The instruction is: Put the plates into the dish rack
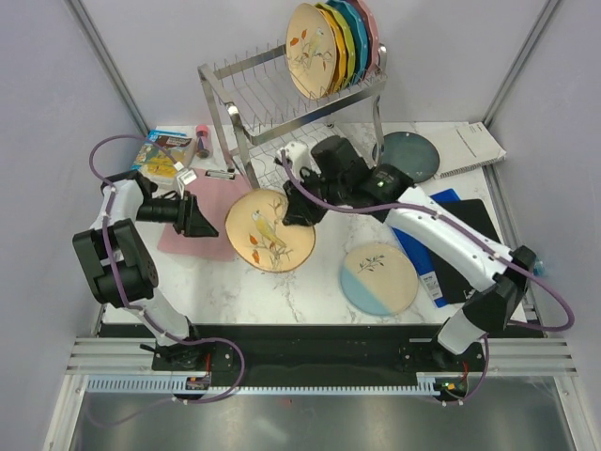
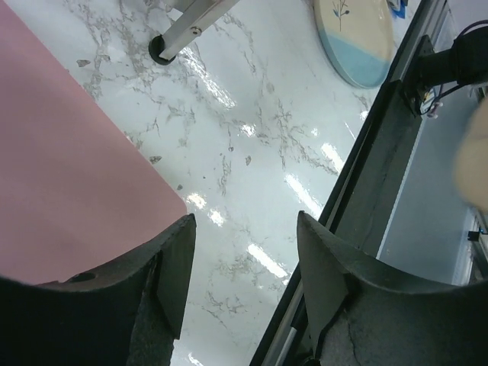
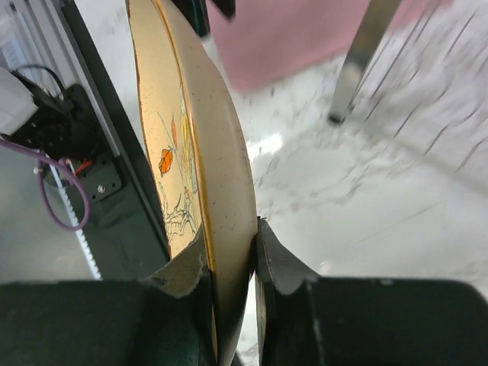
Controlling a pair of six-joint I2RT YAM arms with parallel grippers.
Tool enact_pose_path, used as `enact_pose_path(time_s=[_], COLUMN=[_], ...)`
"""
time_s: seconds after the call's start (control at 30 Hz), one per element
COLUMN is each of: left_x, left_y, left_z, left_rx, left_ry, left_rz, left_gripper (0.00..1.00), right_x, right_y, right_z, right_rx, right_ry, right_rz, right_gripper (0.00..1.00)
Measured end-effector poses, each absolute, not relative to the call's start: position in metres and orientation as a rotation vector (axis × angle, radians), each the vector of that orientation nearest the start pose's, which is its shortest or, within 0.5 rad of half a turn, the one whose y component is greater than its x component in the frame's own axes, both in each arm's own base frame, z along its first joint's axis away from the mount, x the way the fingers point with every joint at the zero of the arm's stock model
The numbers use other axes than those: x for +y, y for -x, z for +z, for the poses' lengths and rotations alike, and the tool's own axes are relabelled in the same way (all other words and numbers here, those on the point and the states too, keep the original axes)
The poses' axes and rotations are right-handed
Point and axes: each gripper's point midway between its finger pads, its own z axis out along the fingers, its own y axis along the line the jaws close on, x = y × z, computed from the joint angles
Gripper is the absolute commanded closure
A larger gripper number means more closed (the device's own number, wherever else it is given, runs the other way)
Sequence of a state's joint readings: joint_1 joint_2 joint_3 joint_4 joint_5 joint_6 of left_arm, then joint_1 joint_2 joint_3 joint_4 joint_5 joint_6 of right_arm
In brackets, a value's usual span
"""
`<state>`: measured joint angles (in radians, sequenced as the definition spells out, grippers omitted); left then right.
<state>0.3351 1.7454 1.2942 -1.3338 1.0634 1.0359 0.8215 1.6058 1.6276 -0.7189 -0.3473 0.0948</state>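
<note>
Clamped at its rim between the fingers of the right end effector [image 3: 232, 259], a cream-yellow bird plate [image 3: 191, 152] hangs edge-on just in front of the dish rack [image 1: 254, 80], lifted clear of the marble counter [image 1: 310, 291]. One matching bird plate [image 1: 310, 52] already stands in the top tier beside plain coloured plates. The half-blue plate [image 1: 378, 279] and the dark teal plate [image 1: 408, 155] lie flat on the counter, well apart. The left end effector [image 2: 244, 229] hovers with jaws apart and empty by a pink mat [image 2: 69, 152]. The step appears to be carrying the second plate to the rack. Next, it likely needs turning upright and sliding between free prongs.
</note>
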Motion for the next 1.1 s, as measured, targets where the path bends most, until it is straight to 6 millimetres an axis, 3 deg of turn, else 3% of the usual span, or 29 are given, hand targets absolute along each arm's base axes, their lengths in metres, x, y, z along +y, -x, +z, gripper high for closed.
enact_pose_path(time_s=[0.1,0.23,0.3,0.37,0.53,0.63,0.73,0.83,1.1], left_x=[-0.045,-0.04,-0.037,-0.035,-0.033,-0.034,-0.034,-0.037,-0.053], left_y=[-0.28,-0.279,-0.278,-0.278,-0.277,-0.277,-0.277,-0.276,-0.277], left_z=[0.146,0.142,0.14,0.138,0.134,0.133,0.131,0.13,0.135], left_rx=[2.252,2.287,2.308,2.322,2.347,2.365,2.377,2.389,2.381], left_ry=[-0.679,-0.701,-0.712,-0.717,-0.703,-0.675,-0.657,-0.646,-0.614], left_rz=[-1.185,-1.145,-1.126,-1.116,-1.121,-1.138,-1.153,-1.168,-1.243], left_gripper=[0.38,0.38,0.38,0.38,0.38,0.38,0.39,0.39,0.39], right_x=[0.36,0.358,0.353,0.345,0.331,0.323,0.313,0.305,0.284], right_y=[-0.252,-0.274,-0.284,-0.296,-0.351,-0.392,-0.419,-0.429,-0.43], right_z=[0.336,0.453,0.496,0.523,0.553,0.563,0.562,0.558,0.567], right_rx=[1.909,1.59,1.473,1.413,1.348,1.299,1.266,1.253,1.23], right_ry=[1.098,1.031,0.961,0.876,0.591,0.386,0.225,0.142,0.021], right_rz=[0.785,0.689,0.644,0.58,0.357,0.201,0.075,-0.012,-0.055], right_gripper=[1.0,1.0,1.0,1.0,1.0,1.0,1.0,1.0,1.0])
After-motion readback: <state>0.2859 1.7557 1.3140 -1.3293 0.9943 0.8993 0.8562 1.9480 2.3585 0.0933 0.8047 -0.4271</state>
